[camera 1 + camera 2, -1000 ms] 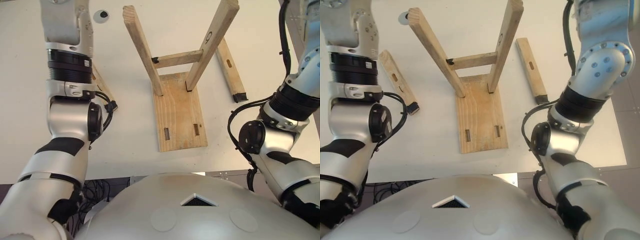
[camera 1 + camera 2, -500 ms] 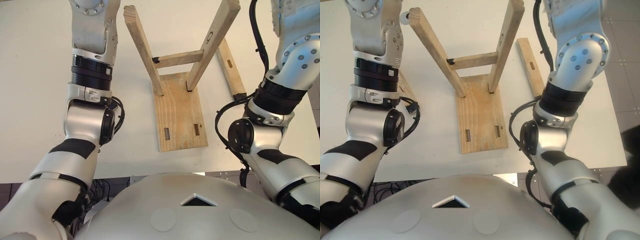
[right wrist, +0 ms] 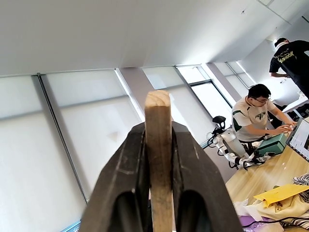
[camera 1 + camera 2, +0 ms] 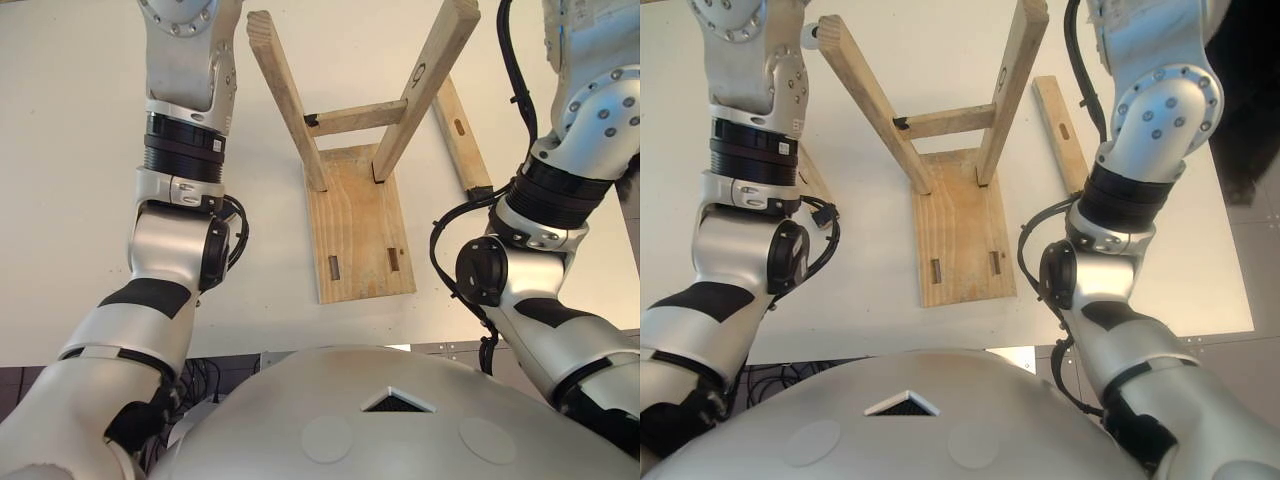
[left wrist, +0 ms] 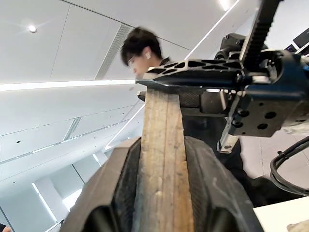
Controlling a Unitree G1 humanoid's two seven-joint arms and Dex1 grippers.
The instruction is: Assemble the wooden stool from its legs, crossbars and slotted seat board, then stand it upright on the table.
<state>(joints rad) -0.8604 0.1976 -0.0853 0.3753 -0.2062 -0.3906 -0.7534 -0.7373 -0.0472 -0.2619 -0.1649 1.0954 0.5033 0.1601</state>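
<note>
Seat board (image 4: 358, 235) flat, legs (image 4: 285, 95) pointing up; both jaws clamp one wooden bar (image 5: 163, 159)

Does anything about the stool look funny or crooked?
It's only half built. Two legs joined by a crossbar stand in the seat board; its two near slots are bare, and a loose leg lies on the table beside it.

The pale wooden seat board (image 4: 360, 235) lies flat on the table (image 4: 60, 200). Two legs (image 4: 285, 95) (image 4: 425, 85), joined by a crossbar (image 4: 355, 117), rise from its far end, and its two near slots are open. A loose slotted leg (image 4: 462, 135) lies just right of the board. One wooden bar (image 5: 164, 111) is clamped in the left gripper (image 5: 163, 142), and its other end (image 3: 158, 108) in the right gripper (image 3: 158, 129).
</note>
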